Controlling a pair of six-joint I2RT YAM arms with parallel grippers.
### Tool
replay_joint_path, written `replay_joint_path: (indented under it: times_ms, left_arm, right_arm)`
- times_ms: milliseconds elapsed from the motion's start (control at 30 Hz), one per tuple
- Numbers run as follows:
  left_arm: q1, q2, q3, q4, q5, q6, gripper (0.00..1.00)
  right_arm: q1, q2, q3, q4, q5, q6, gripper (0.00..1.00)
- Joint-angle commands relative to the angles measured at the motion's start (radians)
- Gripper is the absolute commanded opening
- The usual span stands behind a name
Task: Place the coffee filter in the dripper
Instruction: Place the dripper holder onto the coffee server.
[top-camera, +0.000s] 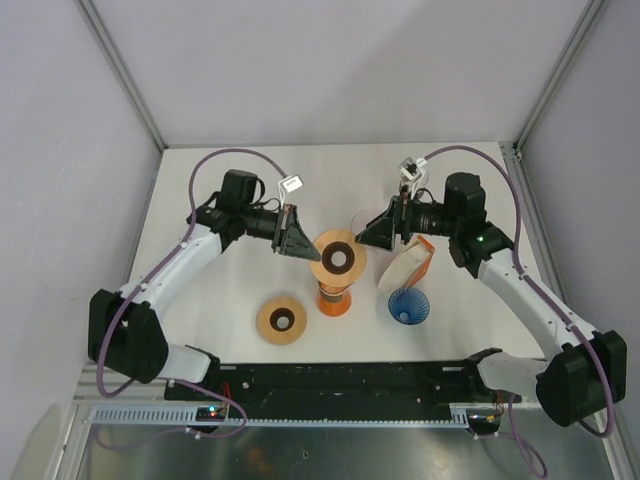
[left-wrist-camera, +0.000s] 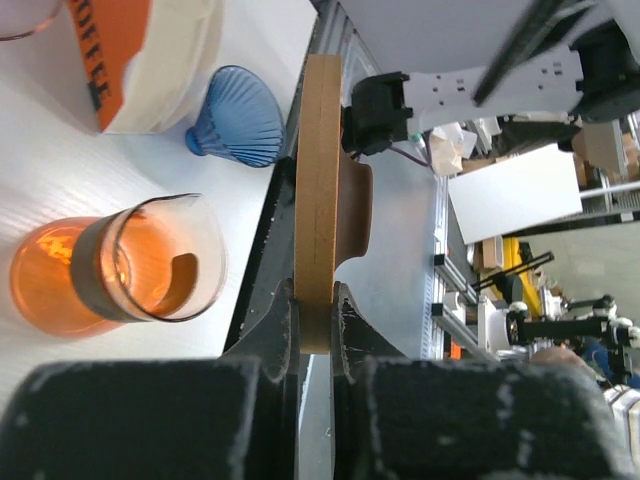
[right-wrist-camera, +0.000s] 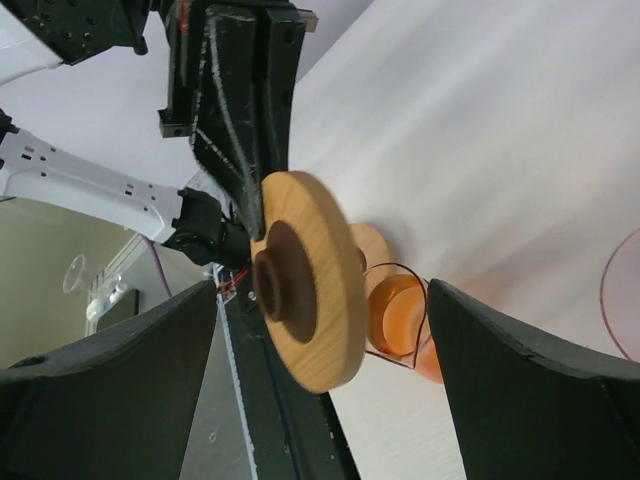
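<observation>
The left hand (top-camera: 298, 243) is pinched narrow on the rim of a wooden ring (top-camera: 338, 258), holding it out from its fingertips above the orange carafe (top-camera: 333, 298). In the left wrist view the ring shows edge-on, clamped between the two dark fingers (left-wrist-camera: 275, 335). The carafe stands off to one side of that hand on the white desk (top-camera: 240, 300). The right hand (top-camera: 368, 236) faces the left one from across the ring, its fingers spread wide and holding nothing. In its own camera the ring and the carafe's neck show in the gap between the two dark fingers (right-wrist-camera: 520, 380), with neither finger touching them. The coffee filter pack (top-camera: 407, 265), orange and white with lettering on its side, lies on the desk just under and on the near side of the right hand, out of its grasp. The blue dripper (top-camera: 408, 305) sits just beside the pack, a little nearer the arm bases, with nothing inside that I can make out. I cannot tell whether the pack and the dripper touch. A second wooden ring (top-camera: 281, 319) lies flat on the desk, well below the left hand and apart from the carafe. Part of a pink-tinted glass (top-camera: 362, 218) shows just behind the right hand's fingers.
</observation>
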Motion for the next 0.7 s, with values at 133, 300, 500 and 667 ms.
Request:
replay_joint_path:
  times_ms: [133,300,500,667]
  left_arm:
    - [-0.03,-0.076,0.009,0.019,0.085,0.034,0.0]
    - [-0.03,-0.08,0.008,0.02,0.083,0.034,0.0]
    - [-0.019,-0.074,0.012,0.02,0.022,0.021,0.0]
    - [0.066,-0.068,0.039,0.006,-0.153,-0.004,0.57]
  right_arm:
    - [0.077,0.066,0.021,0.104,-0.077,0.032,0.8]
    - [0.106,0.087,0.021,0.12,-0.07,0.037,0.48]
    - [0.104,0.089,0.021,0.088,-0.037,0.067,0.02]
    - [0.129,0.131,0.02,-0.034,0.06,0.124,0.0]
